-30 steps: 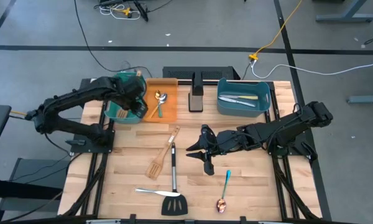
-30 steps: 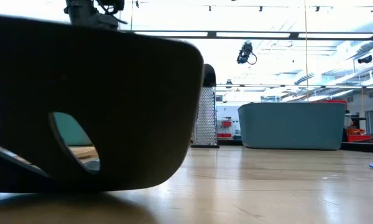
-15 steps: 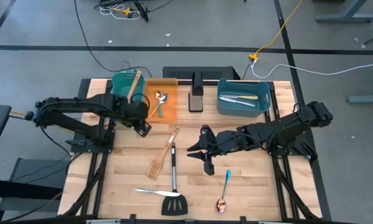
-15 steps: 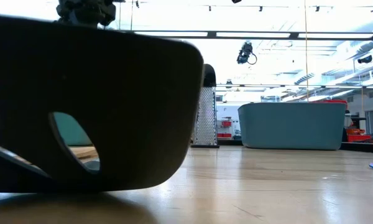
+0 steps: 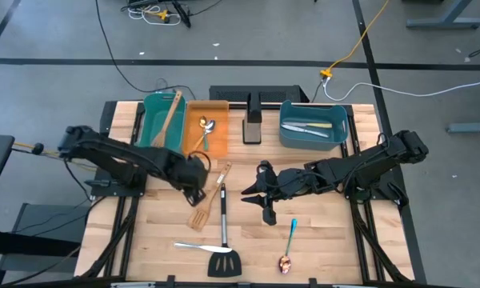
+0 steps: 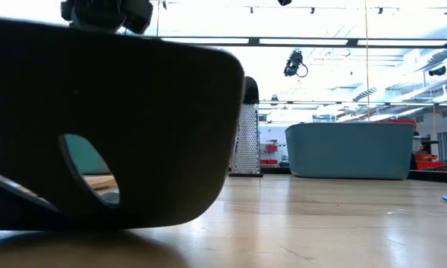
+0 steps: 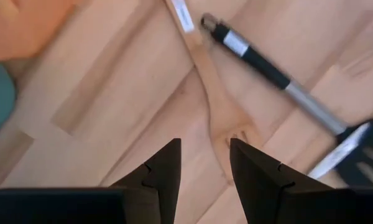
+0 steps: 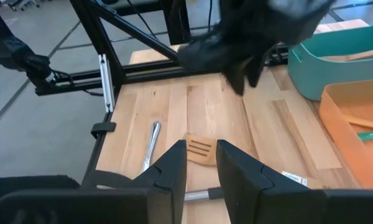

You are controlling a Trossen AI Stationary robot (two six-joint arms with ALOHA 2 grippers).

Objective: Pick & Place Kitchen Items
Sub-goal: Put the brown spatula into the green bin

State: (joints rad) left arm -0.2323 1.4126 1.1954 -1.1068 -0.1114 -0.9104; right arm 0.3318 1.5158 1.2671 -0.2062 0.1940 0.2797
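1. No readable writing from my seat. Among the labels in sight: a white sticker on the handle of the pale slotted wooden spatula (image 5: 208, 200); its print is too blurred to read.
2. That spatula lies mid-table, slotted head toward the near edge. Just beside it lies the black slotted turner with a steel handle (image 5: 223, 240), head at the near edge.
3. A silver knife (image 5: 194, 246) lies flat, left of the turner's head, tip touching it.
4. A blue-handled spoon with a copper bowl (image 5: 289, 245) lies on the right half of the table, near the front edge.
5. The teal plastic bin (image 5: 152, 120) holds a second pale wooden spatula (image 5: 170, 117), leaning on the rim. The orange plastic bin (image 5: 218, 108) holds a gold spoon and a green-handled spoon (image 5: 206, 133). The blue plastic bin (image 5: 290, 138) holds two knives (image 5: 308, 126).
6. A steel box grater (image 5: 252, 126) stands between the orange and blue bins.
7. Left gripper (image 7: 204, 163) hovers over the sticker-bearing spatula; fingers apart, holding nothing.
8. Right gripper (image 8: 201, 158) hangs mid-table, right of the turner's handle; fingers slightly apart, holding nothing.
9. Low view is mostly blocked by a dark shape; the grater and blue bin show behind it.
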